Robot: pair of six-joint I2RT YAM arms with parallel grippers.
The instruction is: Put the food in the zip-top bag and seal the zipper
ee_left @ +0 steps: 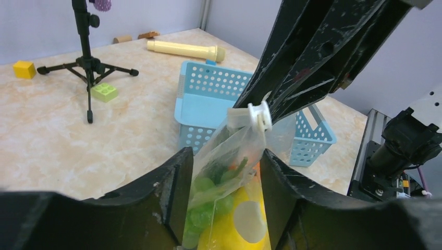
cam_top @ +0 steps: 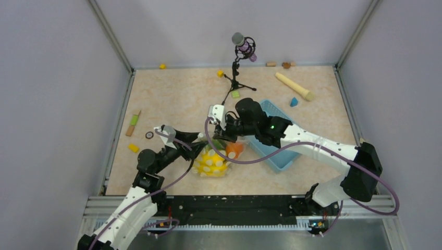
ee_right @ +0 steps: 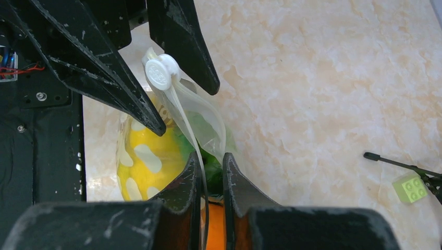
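Pinching the zipper flat between all but closed fingers, right hand clamped on the thin whitish strip a little way along from the round white slider tab. Straddling the neck of the zip-top bag with the left hand, fingers roughly half apart, open around the slider tab end; not gripping the bag yet. Found near the middle of the bench, close to the light blue basket: the bag, mouth edge drawn up between the two hands, belly seemingly down on the surface. Already loaded, judging by the bulge, with yellow fruit, green grapes and an orange showing through the dotted film.

Probably light overall, yet bottom-heavy and floppy: thin, soft, slick plastic, likely to crumple, slide or fold rather than push back. Likely firm, smooth toys inside, prone to rolling and shifting the load if tipped. Best taken by the stiffer zipper strip, never by the loose wall below. Worth anchoring one end of the strip with a tight pinch and drawing the slider tab along against that tension. Needs holding taut and straight; otherwise apt to buckle ahead of the tab and jam. Small, hard tab, easy to lose from wide fingers, so close squarely across it.
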